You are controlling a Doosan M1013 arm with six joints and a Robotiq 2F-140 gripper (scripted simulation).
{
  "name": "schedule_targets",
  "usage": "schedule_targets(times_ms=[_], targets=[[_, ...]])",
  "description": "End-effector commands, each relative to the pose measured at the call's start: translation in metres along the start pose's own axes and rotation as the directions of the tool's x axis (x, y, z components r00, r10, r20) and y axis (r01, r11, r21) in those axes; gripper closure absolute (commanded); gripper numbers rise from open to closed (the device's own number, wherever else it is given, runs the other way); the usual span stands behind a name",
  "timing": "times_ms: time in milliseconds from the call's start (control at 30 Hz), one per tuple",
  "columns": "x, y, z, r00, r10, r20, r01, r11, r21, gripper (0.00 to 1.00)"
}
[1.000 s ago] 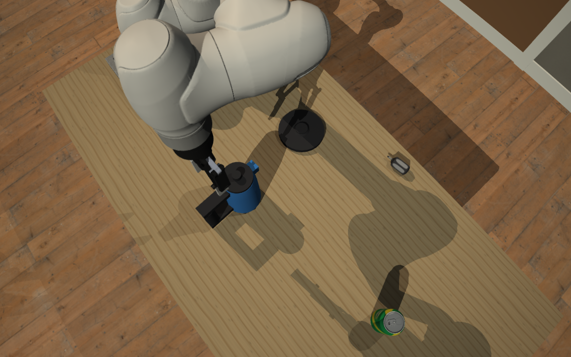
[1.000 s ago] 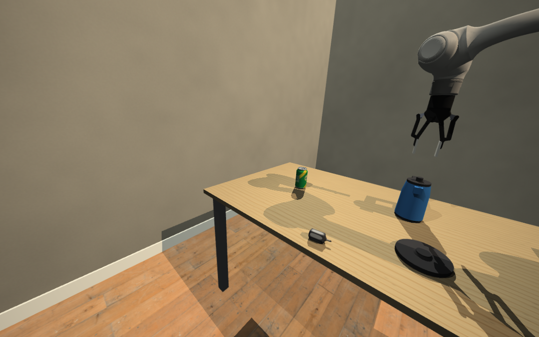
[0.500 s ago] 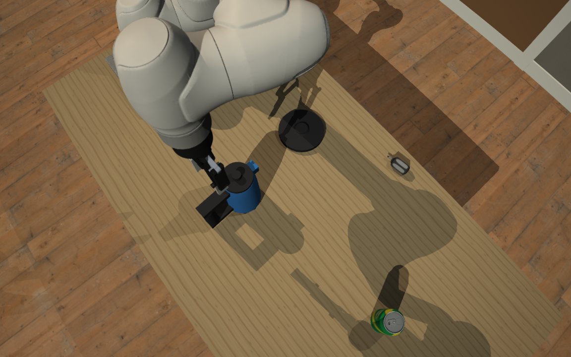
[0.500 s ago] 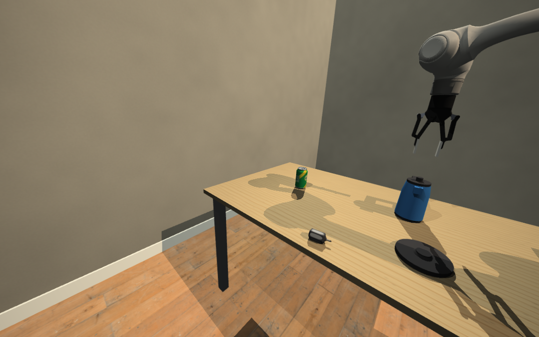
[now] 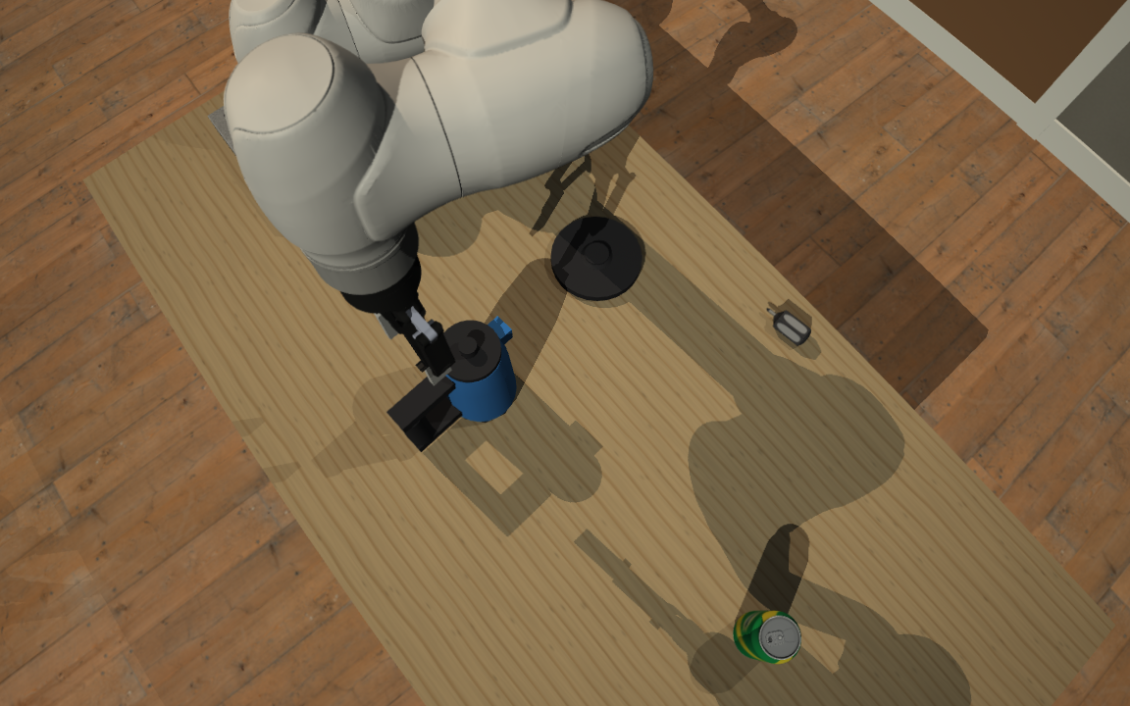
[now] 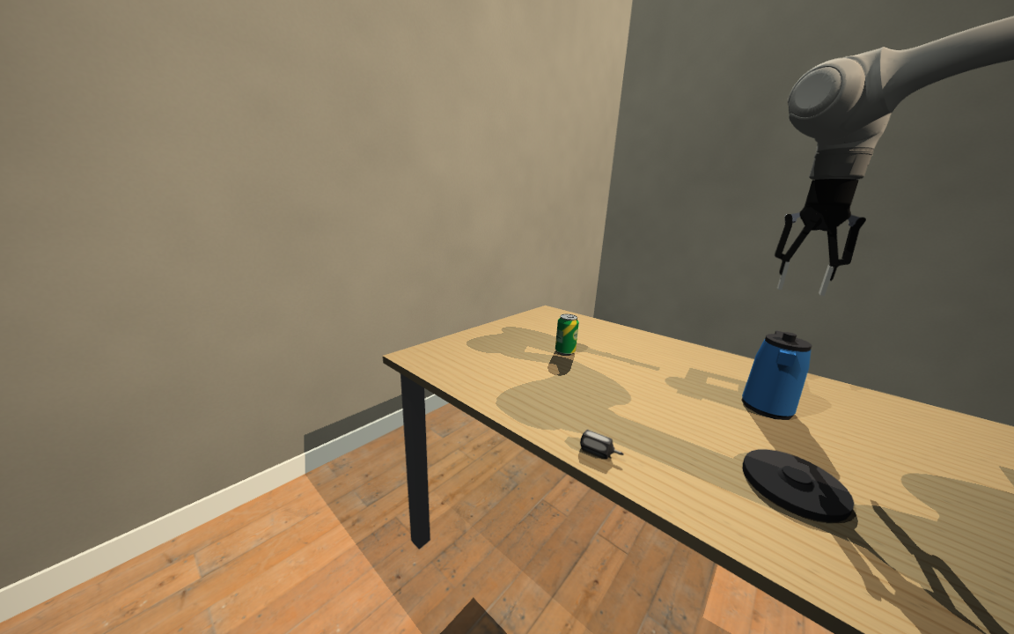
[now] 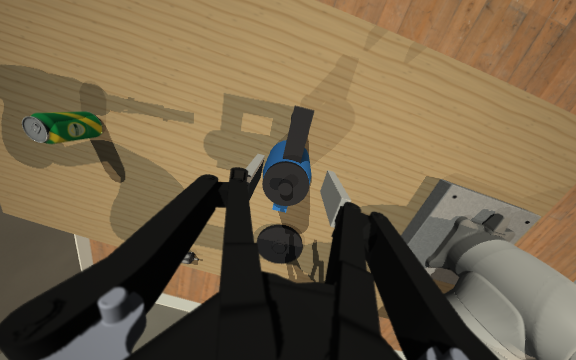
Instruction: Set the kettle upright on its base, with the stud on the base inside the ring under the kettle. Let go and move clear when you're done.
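A long light wooden table with dark legs (image 6: 495, 398) runs from the middle of the exterior view out to its lower right edge, over a reddish plank floor (image 6: 259, 551). My pale grey jointed arm (image 6: 849, 94) comes in from the upper right corner of that view and fills the upper left of the top view. At its end my black two-finger gripper (image 6: 802, 282) hangs in the air at the right side of the exterior view, pointing down, well above the table. Its fingers stand wide open and hold nothing. Directly below it, right of centre in that view, the blue kettle with a black lid and black handle (image 6: 775, 378) stands upright on the table; in the wrist view it shows between my two fingertips, from above. The flat round black kettle base with a raised stud at its centre (image 6: 798, 482) lies on the table nearer the lower right of the exterior view, near the kettle but apart from it. A green and yellow drinks can (image 6: 567, 334) stands near the table's far corner, at centre frame. A small dark grey object (image 6: 597, 444), too small to identify, lies by the table's front edge.
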State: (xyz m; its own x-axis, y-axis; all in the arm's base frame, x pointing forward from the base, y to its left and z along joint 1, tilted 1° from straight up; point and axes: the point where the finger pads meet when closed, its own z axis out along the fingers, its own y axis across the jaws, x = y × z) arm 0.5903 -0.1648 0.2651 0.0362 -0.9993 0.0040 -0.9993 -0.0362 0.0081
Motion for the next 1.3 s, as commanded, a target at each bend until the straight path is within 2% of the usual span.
schedule_targets(times_ms=[0, 800, 1000, 1267], targets=[[-0.002, 0.005, 0.002, 1.0, -0.003, 0.009, 0.003, 1.0, -0.004, 0.48], [-0.002, 0.004, 0.003, 1.0, -0.003, 0.008, 0.003, 1.0, -0.003, 0.48], [-0.002, 0.003, 0.009, 1.0, -0.003, 0.008, 0.003, 1.0, -0.001, 0.48], [-0.002, 0.003, 0.035, 1.0, -0.003, 0.008, 0.003, 1.0, -0.003, 0.48]])
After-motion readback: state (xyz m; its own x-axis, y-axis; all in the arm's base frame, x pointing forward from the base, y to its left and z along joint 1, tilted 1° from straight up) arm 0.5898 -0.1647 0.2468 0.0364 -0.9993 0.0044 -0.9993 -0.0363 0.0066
